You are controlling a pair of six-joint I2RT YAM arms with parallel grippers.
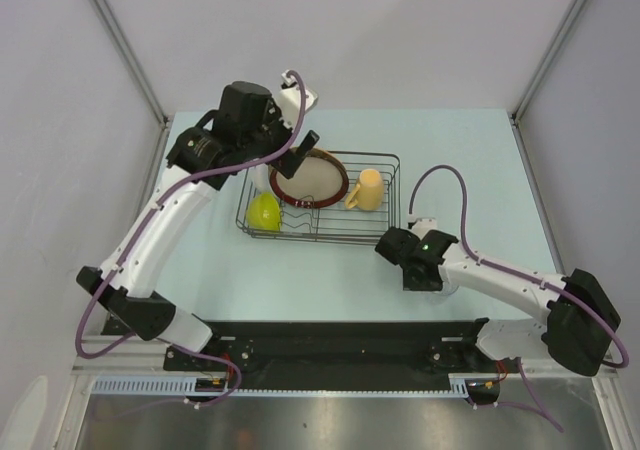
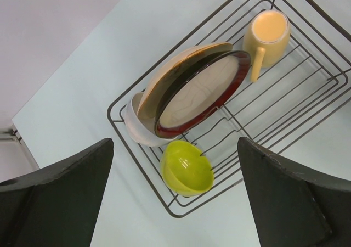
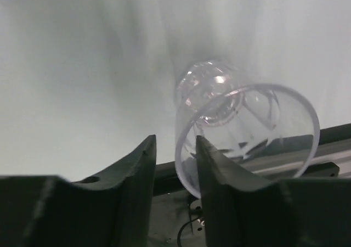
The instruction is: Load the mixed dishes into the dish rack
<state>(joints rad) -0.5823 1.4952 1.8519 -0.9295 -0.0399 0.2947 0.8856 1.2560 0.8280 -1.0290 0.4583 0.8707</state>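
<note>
The dish rack (image 1: 388, 232) stands mid-table and also shows in the left wrist view (image 2: 176, 215). In it are the lime-green bowl (image 2: 186, 167), the white bowl (image 2: 136, 130), the beige leaf-patterned plate (image 2: 167, 77) leaning against the dark-red-rimmed tan plate (image 2: 200, 93), and the cream cup with yellow handle (image 2: 267, 34). My left gripper (image 2: 174, 142) is wide open and empty above the rack's left end. My right gripper (image 3: 175, 145) is low at the table, right of the rack. Its jaws straddle the rim of the small clear glass (image 3: 247, 121), one finger inside, a gap showing outside.
Grey walls close in the table on three sides. A black rail (image 1: 340, 355) runs along the near edge between the arm bases. The right arm (image 1: 500, 285) lies across the table's near right part.
</note>
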